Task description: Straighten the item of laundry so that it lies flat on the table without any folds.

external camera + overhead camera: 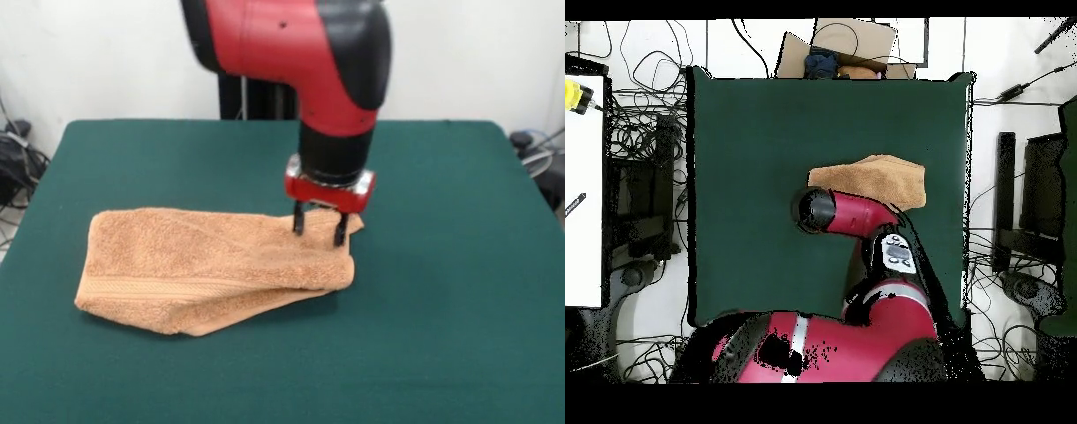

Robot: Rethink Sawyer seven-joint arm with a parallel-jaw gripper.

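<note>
Pincer (319,230): two dark fingers spread apart, pointing straight down, tips at or just above the towel's right-hand end in the front view. Nothing gripped between them; contact with the cloth cannot be confirmed. The overhead view hides the pincer under the arm (850,212).

Placement reads as a set-up for pinching: the fingers straddle the spot where a small corner flap pokes out behind the folded edge, a sensible place to catch a top layer and peel it back.

Towel (207,265): orange-tan terry, folded over on itself, lying as a long wedge. Woven band runs along the near lower edge; a doubled layer shows at the near right end. Not flat, so the task is unfinished. No tag visible.

Tabletop (441,336): dark green, towel sits roughly mid-depth, left of centre in the front view, with bare felt on every side, so there is room to spread the cloth.

Judgement: the next step needs a close on one layer only; catching both layers would drag the whole towel.
</note>
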